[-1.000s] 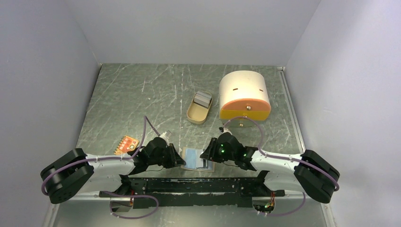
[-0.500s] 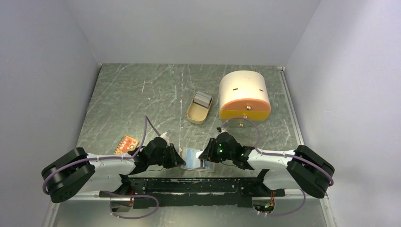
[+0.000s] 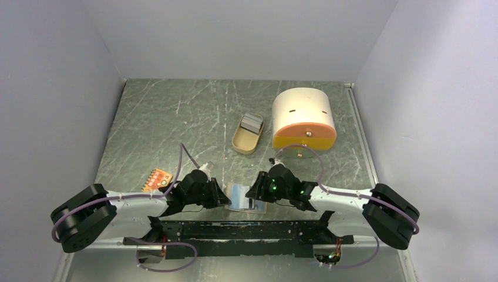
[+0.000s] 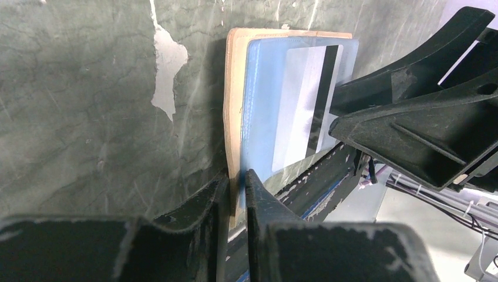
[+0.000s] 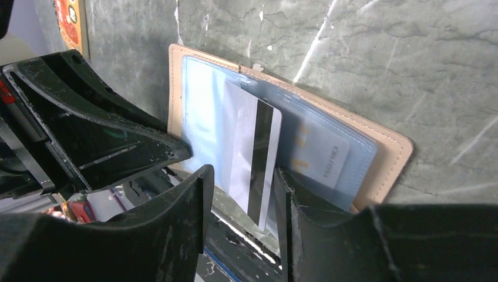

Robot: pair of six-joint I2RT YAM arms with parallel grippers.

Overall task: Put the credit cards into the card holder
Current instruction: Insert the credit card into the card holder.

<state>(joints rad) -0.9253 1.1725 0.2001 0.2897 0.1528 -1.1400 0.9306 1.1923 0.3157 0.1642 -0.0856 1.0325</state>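
The beige card holder [image 3: 245,200] lies open at the table's near edge, its clear blue sleeves facing up. My left gripper [image 3: 223,197] is shut on its left edge, pinching the beige cover [image 4: 235,88] and the sleeve between the fingers [image 4: 236,176]. A whitish credit card with a dark stripe [image 5: 252,158] sticks halfway out of the sleeve [image 4: 305,106]. My right gripper [image 5: 242,170] straddles that card's free end, with open jaws and a gap on the left side. A second pale card [image 5: 320,155] sits inside the right pocket.
An oval tan tin tray [image 3: 247,136] and a cream box with an orange front [image 3: 303,119] stand further back. An orange-red dotted piece [image 3: 159,178] lies just behind the left arm. The black rail frame [image 3: 246,229] runs just below the holder.
The right gripper has edged left toward the holder and its jaws have spread off the striped card. The left gripper has kept its pinch and place.
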